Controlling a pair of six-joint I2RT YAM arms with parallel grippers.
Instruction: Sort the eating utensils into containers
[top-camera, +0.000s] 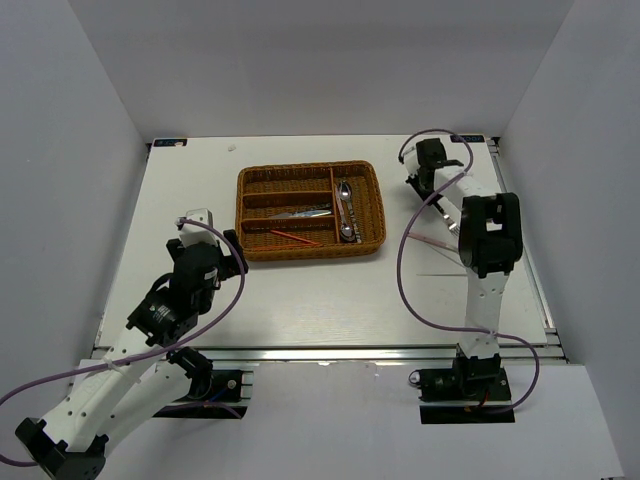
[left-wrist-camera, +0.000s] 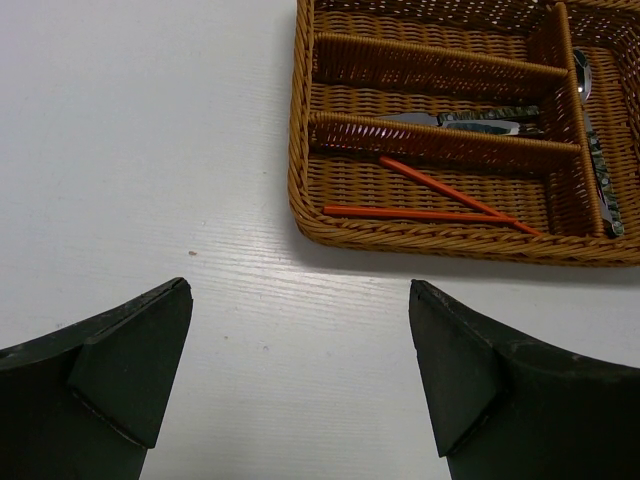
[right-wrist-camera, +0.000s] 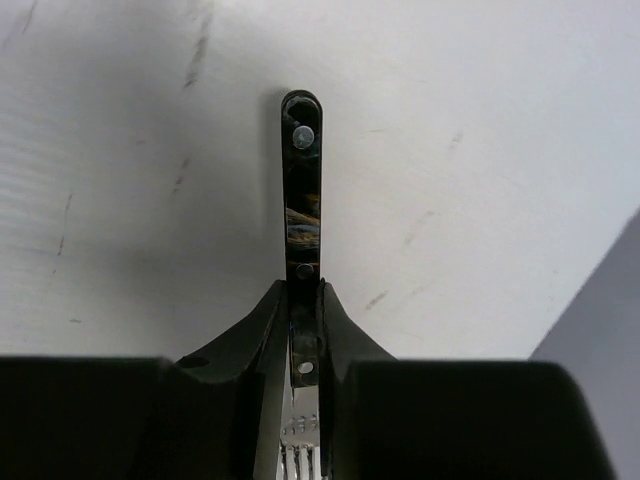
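Note:
The brown wicker tray (top-camera: 310, 253) sits at the table's middle back; it also shows in the left wrist view (left-wrist-camera: 300, 150). Its near long slot holds two red chopsticks (top-camera: 295, 237) (left-wrist-camera: 430, 213). The middle slot holds silver pieces with dark handles (top-camera: 305, 212) (left-wrist-camera: 480, 122), and the crosswise slot holds spoons (top-camera: 346, 205) (left-wrist-camera: 595, 150). My right gripper (top-camera: 420, 188) (right-wrist-camera: 303, 285) is right of the tray, shut on a fork's dark marbled handle (right-wrist-camera: 302, 200), tines toward the wrist. My left gripper (top-camera: 236, 257) (left-wrist-camera: 300, 330) is open and empty, just left of the tray's near corner.
A thin pale pink stick (top-camera: 432, 240) lies on the white table right of the tray, under the right arm. White walls enclose the table on three sides. The right arm's purple cable (top-camera: 405, 280) loops over the table's right part.

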